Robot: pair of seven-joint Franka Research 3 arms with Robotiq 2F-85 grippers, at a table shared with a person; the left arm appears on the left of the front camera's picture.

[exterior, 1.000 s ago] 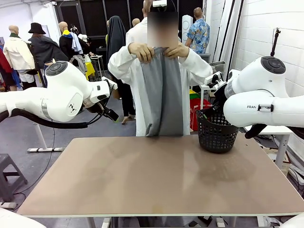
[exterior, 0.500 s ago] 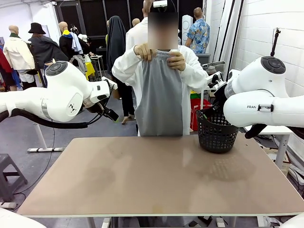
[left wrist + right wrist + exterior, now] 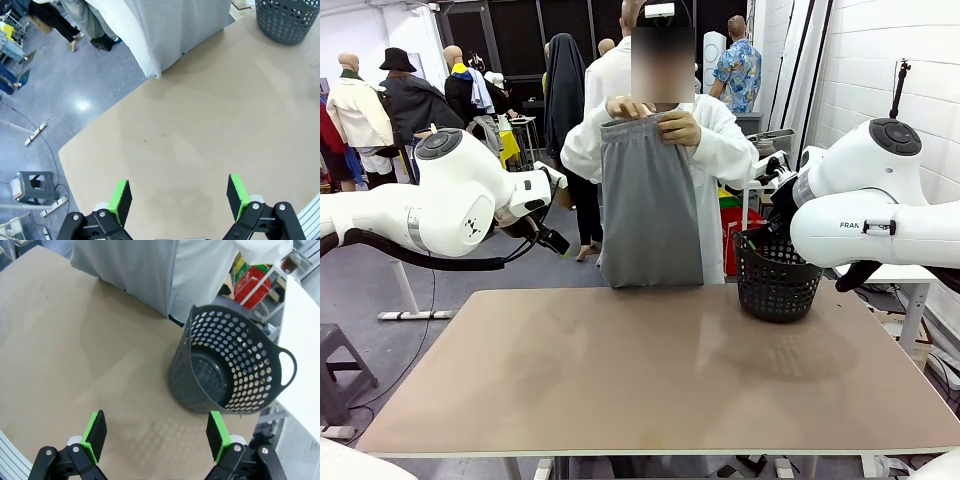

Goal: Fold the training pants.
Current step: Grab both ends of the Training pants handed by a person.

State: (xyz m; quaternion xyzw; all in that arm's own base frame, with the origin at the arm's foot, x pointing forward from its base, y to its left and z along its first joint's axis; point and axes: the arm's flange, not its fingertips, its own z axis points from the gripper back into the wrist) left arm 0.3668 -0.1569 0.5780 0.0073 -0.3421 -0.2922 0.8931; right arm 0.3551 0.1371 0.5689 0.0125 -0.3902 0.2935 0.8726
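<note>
The front camera sat at the table's (image 3: 650,370) near edge, facing across it toward the person (image 3: 720,150) at the far edge. Both wrist cameras hung well above the tabletop, looking steeply down toward that far edge. All three views shared the hanging training pants (image 3: 650,200) and the basket (image 3: 777,275) by the far right corner.

The left gripper (image 3: 178,192) hangs above the table (image 3: 200,125), jaws wide apart and empty. The right gripper (image 3: 156,434) hangs likewise.
</note>
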